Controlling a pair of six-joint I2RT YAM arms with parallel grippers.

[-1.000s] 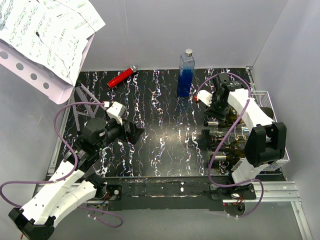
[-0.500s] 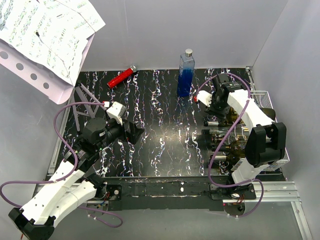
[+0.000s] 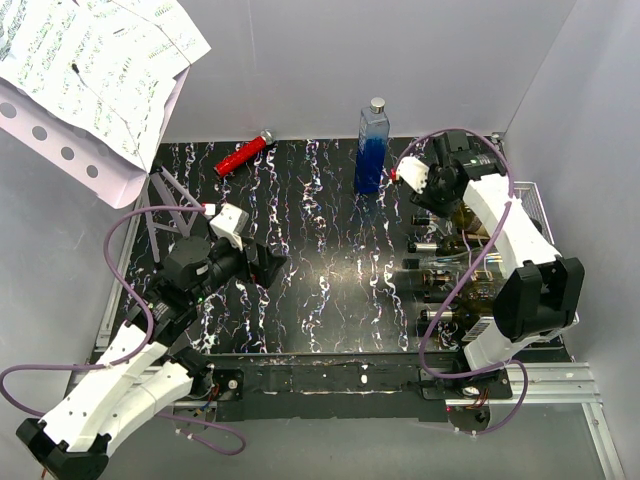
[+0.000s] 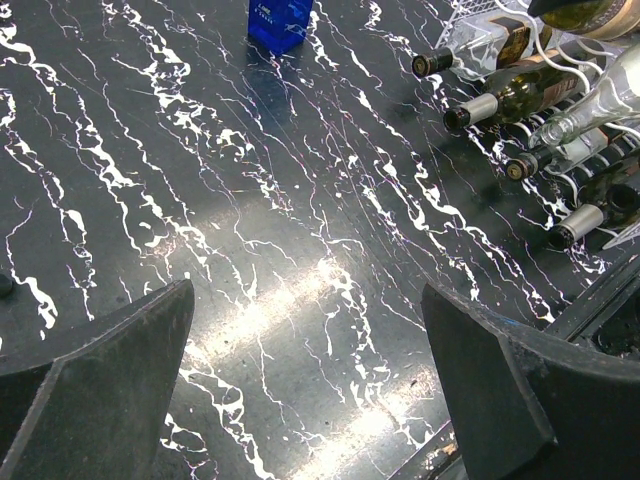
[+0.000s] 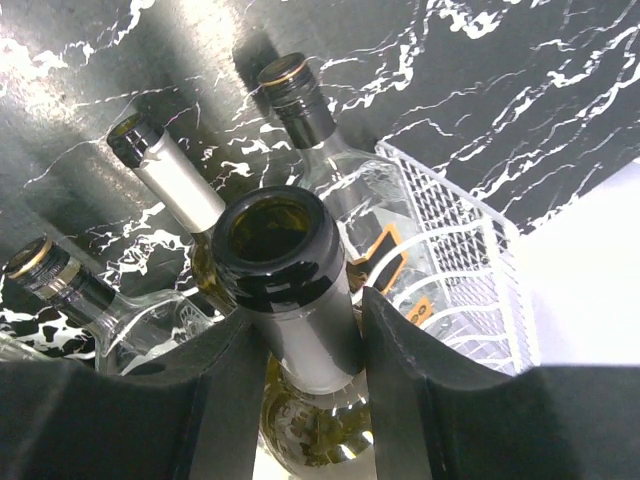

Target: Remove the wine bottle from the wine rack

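**Right gripper** (image 5: 312,335): pinching the wine bottle (image 5: 285,270) by the neck. In the right wrist view both dark fingers (image 5: 225,395) press against the grey foil sleeve just below the black lip, one on each side. The bottle fills the centre of that frame with its mouth turned toward the camera. Its pale green body runs down out of sight between the fingers. Whether the body is resting on the rack cannot be told.

**Rack** (image 5: 462,265): white wire, at the centre right of the wrist frame, just beside the held bottle. In the overhead view it sits at the right edge of the table (image 3: 330,290), largely covered by the right arm.

**Other bottles** (image 5: 298,100): three more necks lie to the upper left and left of the held one in the wrist frame. One has a gold-ringed cap, one a silver sleeve and one a dark collar with a gold rim. All three point out over the black marbled top.

**Left gripper** (image 4: 308,295): spread wide, holding nothing. It is over bare tabletop just left of the centre of the overhead view, well apart from the rack.

**Also present:**
- A blue bottle (image 3: 372,150) stands upright at top centre.
- A red cylinder (image 3: 244,155) lies at the upper left of the table.
- Printed sheets (image 3: 95,60) hang in the upper left corner.
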